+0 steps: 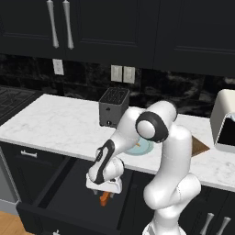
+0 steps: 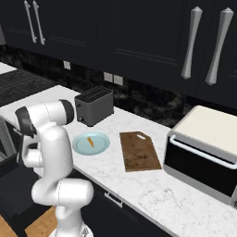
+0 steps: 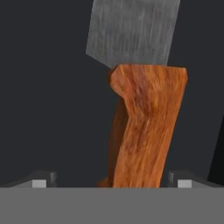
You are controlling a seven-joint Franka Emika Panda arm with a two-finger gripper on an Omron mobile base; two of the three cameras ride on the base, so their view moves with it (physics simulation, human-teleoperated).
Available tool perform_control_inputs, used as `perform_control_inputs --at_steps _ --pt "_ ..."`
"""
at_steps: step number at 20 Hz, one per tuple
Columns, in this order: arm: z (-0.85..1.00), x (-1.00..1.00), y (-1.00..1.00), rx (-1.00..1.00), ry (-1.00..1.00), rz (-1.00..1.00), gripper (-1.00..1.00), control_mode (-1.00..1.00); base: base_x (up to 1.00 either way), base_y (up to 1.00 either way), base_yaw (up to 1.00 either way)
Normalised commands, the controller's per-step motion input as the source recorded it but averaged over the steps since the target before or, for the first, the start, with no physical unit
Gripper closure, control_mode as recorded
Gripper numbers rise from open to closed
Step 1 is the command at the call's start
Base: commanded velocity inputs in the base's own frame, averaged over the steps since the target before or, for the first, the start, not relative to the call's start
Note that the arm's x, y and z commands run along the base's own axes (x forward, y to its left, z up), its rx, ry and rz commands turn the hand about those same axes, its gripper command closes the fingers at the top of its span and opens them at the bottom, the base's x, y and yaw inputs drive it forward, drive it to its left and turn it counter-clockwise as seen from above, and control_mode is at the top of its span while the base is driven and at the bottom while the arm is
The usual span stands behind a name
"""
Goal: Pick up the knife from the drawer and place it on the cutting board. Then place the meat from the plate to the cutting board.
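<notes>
My pincer (image 3: 112, 183) hangs apart astride the knife (image 3: 142, 127) handle in the drawer (image 1: 69, 193); closing off-centre could twist it loose.

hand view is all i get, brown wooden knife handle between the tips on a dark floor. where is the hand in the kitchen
Observer: The open two-finger gripper is down inside the pulled-out wide black drawer below the white marble counter.
Operator: is the cutting board free
Observer: Yes, the flat brown wooden cutting board lies bare on the counter.
Operator: and the meat
Observer: The small orange-brown meat strip lies on the round pale blue-green plate, apart from the board, between it and the black toaster.
Operator: knife lifted yet
Observer: No, the wood-handled knife lies on the drawer floor, its handle between the open fingertips.
</notes>
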Motion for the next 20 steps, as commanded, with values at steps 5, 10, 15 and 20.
perform_control_inputs --at_steps 5,10,15,20 --pt "-0.23 0.0 0.0 -0.05 0.0 -0.01 -1.0 -1.0 0.0 0.0 0.0" --pt "-0.24 0.0 0.07 -0.01 0.0 0.0 1.0 -1.0 0.0 0.0 0.0" --pt "-0.08 -0.1 0.0 0.0 0.0 0.0 1.0 -1.0 0.0 0.0 0.0" --pt "0.05 -0.31 0.09 0.0 -0.01 0.01 1.0 -1.0 0.0 0.0 0.0"
